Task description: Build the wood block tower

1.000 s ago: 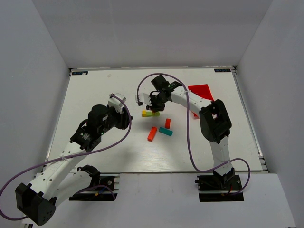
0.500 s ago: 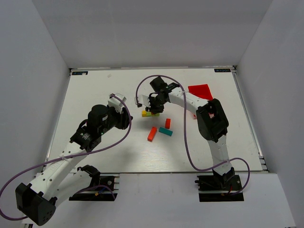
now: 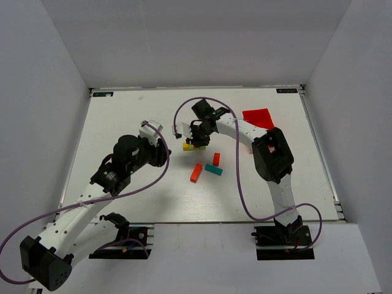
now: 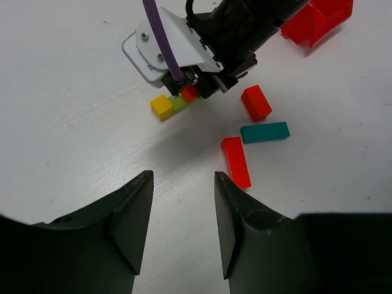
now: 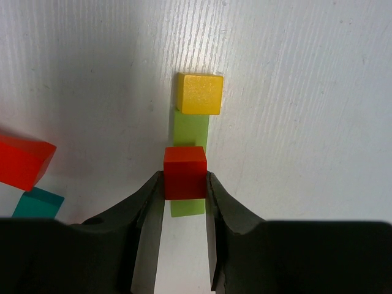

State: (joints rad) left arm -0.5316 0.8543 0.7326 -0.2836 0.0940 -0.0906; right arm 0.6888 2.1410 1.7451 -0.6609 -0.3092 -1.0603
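Left side: left gripper [image 4: 183, 177] hangs over the bare white table [image 3: 122, 116], well short of the blocks. Its fingers [image 4: 131, 211] are spread with nothing between them. Its camera looks toward the block cluster.

Centre: the block tower [image 4: 174, 103] sits near the middle of the table, toward the far side. So far it is a short row. A yellow cube [image 5: 199, 93] sits at the left end, and a green block [image 5: 191, 130] runs lengthwise from it. From the right wrist view the yellow cube overlaps the far end of the green block. Whether it rests on it or only abuts it cannot be told.

Right gripper [image 5: 184, 180] is directly over the near end of the green block, pointing down. It pinches a red cube [image 5: 184, 171] squarely by two opposite faces. The red cube lines up with the green block below. Contact between the two cannot be told.

In front of the tower and to its front right, three loose pieces lie flat on the table:
- orange bar [image 4: 236, 162], nearest the arms
- teal bar [image 4: 264, 131], just beside the orange bar's far end
- red block [image 4: 256, 102], just beyond the teal bar, apart from it

Far right: red bin [image 3: 260, 117], well apart from the blocks, partly behind the right arm.
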